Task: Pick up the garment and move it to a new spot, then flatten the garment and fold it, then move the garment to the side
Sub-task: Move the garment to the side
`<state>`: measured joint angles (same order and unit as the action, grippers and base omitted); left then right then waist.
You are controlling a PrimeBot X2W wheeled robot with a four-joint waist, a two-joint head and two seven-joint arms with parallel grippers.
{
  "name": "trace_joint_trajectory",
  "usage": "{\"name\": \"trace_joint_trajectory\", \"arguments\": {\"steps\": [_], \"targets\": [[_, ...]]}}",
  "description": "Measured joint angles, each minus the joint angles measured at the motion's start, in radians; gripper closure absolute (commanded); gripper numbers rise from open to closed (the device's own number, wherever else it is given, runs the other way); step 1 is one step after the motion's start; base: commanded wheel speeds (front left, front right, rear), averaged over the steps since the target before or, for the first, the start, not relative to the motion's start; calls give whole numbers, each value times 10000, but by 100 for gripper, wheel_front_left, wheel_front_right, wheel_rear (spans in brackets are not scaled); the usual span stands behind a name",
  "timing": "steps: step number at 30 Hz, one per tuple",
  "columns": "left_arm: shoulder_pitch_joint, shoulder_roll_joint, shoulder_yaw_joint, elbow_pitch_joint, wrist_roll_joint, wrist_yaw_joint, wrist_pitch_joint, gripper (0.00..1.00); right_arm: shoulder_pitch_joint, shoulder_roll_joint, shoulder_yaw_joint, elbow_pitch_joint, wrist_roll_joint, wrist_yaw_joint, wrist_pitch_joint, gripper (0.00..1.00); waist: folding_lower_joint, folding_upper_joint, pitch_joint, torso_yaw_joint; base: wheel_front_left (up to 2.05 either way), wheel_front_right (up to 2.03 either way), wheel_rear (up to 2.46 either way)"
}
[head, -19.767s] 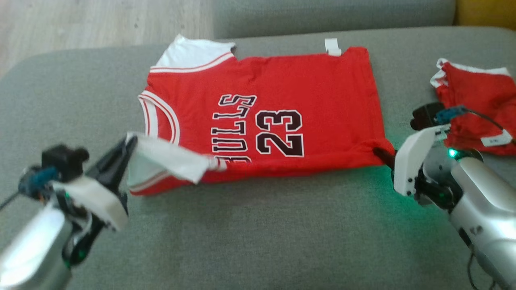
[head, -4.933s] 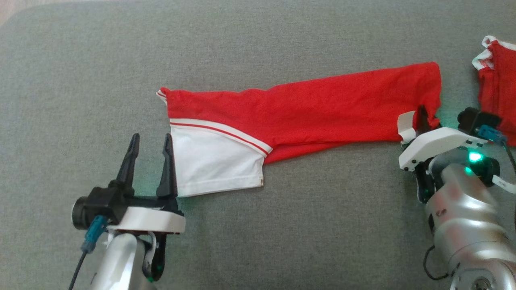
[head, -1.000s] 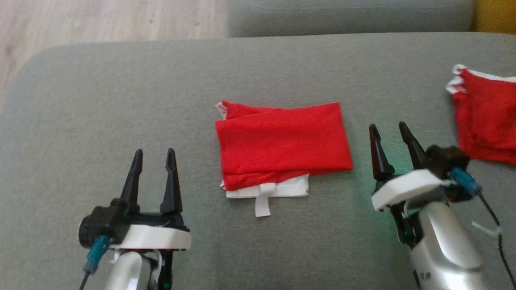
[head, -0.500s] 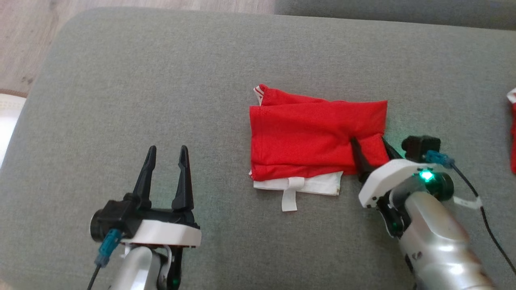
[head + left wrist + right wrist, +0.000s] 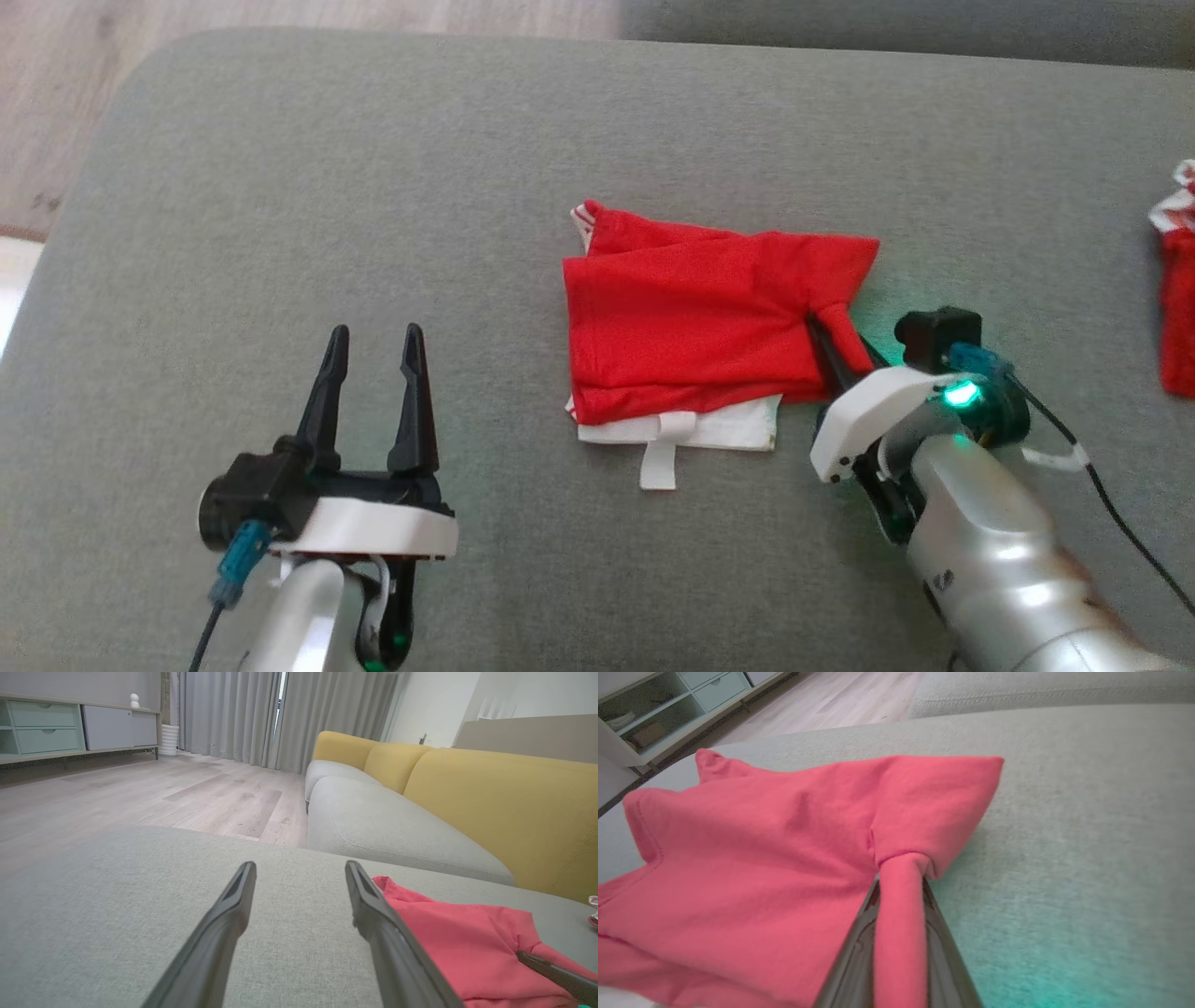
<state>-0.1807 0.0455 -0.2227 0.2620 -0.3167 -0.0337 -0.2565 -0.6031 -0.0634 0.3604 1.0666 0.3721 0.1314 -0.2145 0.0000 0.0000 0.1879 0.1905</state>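
On a wide grey cushion a folded red garment lies at centre, its right edge clamped in the right gripper, the left gripper spread apart near left; moving it aside seems in hand, needing a gentle drag that keeps the folds

No legible text, number, brand or sign. The folded red garment presents plain fabric on its upper face. A white tag projects from its 6 o'clock edge; any print on it is too small to tell. A small dark mark on the right forearm, at 5 o'clock from the garment, is blurred and unreadable.
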Motion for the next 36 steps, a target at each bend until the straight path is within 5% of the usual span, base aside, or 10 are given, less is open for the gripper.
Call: {"name": "trace_joint_trajectory", "arguments": {"steps": [4,10,27,36], "targets": [[18,-4,50,-42,27,29,0,0,-357,-123,-205,42,-1710,0,-265,100,0,0,-136,-320,0,0,0],[13,-2,343,-219,178,-77,0,0,-543,-1131,-792,-1797,-3377,0,-337,100,0,0,-305,-958,0,0,0],[-540,-8,351,-487,174,-205,-2,0,-820,-5453,-221,-2451,-3173,2,711,100,1,0,712,-1837,0,0,0],[-923,-10,309,-468,173,-297,-2,0,-1328,-6287,-1806,-1476,-3237,2,1266,100,1,0,1439,-1593,0,0,0]]}}
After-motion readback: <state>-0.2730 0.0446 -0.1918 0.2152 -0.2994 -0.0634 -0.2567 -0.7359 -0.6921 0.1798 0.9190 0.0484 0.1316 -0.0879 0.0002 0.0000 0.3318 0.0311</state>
